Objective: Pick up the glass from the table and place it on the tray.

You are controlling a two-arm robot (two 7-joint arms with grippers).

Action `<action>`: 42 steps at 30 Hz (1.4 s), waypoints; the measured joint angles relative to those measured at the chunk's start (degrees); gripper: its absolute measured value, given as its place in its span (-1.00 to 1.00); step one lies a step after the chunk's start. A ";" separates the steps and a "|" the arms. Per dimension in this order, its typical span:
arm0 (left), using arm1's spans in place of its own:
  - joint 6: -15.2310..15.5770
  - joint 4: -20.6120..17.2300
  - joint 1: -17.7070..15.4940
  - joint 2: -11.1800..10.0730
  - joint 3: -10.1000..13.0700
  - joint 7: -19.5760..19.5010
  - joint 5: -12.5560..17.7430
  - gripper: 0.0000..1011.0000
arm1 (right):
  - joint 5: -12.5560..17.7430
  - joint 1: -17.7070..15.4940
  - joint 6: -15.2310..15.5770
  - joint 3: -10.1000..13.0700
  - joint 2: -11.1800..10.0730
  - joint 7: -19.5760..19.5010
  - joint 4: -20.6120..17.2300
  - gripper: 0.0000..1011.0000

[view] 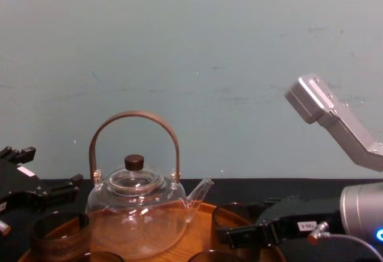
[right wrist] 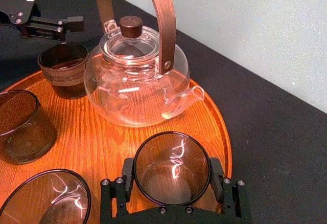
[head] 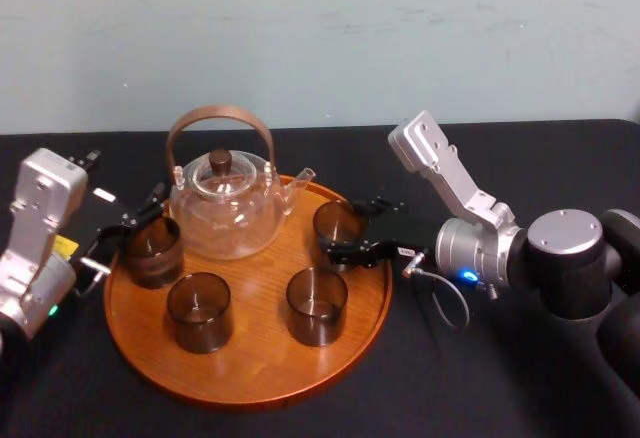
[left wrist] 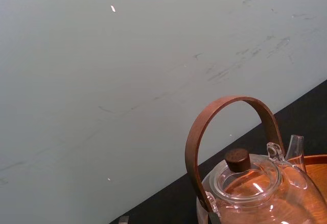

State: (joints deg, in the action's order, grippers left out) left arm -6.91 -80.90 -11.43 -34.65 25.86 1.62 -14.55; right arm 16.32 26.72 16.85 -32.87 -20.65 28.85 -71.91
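the glass (right wrist: 172, 170) stands on the tray (right wrist: 110, 142), near its rim and just beside the teapot (right wrist: 135, 88) spout, between the open right gripper (head: 342, 228) jaws. if the jaws drag it as they back off, it could tip over the rim onto the worktop (head: 480, 378) or knock the spout. the left gripper (head: 125, 236) sits by the leftmost glass (head: 152, 250); whether its jaws are spread i cannot tell. the tray holds the teapot and four glasses, all seemingly empty.

On table (head: 480, 388): tray (head: 250, 383). On tray: teapot (head: 225, 208) at back; back-left glass (head: 152, 251), back-right glass (head: 338, 226) flanking it; front-left glass (head: 200, 311), front-right glass (head: 317, 305) before it. Right gripper (right wrist: 171, 169) around back-right glass; left gripper (head: 128, 230) at left of back-left glass.
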 joint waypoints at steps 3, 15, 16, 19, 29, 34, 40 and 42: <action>0.00 0.00 0.00 0.00 0.00 0.00 0.00 0.98 | -0.24 0.01 0.11 0.03 0.16 -0.01 0.23 0.78; 0.00 0.00 0.00 0.00 0.00 0.00 0.00 0.98 | -0.40 0.03 0.20 0.07 0.18 -0.04 0.26 0.78; 0.00 0.00 0.00 0.00 0.00 0.00 0.00 0.98 | -0.39 0.03 0.20 0.06 0.17 -0.03 0.26 0.78; 0.00 0.00 0.00 0.00 0.00 0.00 0.00 0.98 | -0.37 0.02 0.19 0.07 0.16 -0.02 0.24 0.90; 0.00 0.00 0.00 0.00 0.00 0.00 0.00 0.98 | -0.31 0.00 0.18 0.06 0.12 0.00 0.19 0.98; 0.00 0.00 0.00 0.00 0.00 0.00 0.00 0.98 | -0.30 0.00 0.18 0.06 0.11 0.00 0.17 0.98; 0.00 0.00 0.00 0.00 0.00 0.00 0.00 0.98 | -0.27 0.00 0.18 0.06 0.11 0.00 0.17 0.98; 0.00 0.00 0.00 0.00 0.00 0.00 0.00 0.98 | -0.26 0.00 0.18 0.06 0.11 0.00 0.17 0.98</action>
State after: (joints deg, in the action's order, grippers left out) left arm -6.91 -80.90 -11.43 -34.65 25.86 1.62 -14.55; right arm 16.06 26.72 17.03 -32.81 -20.54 28.86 -71.75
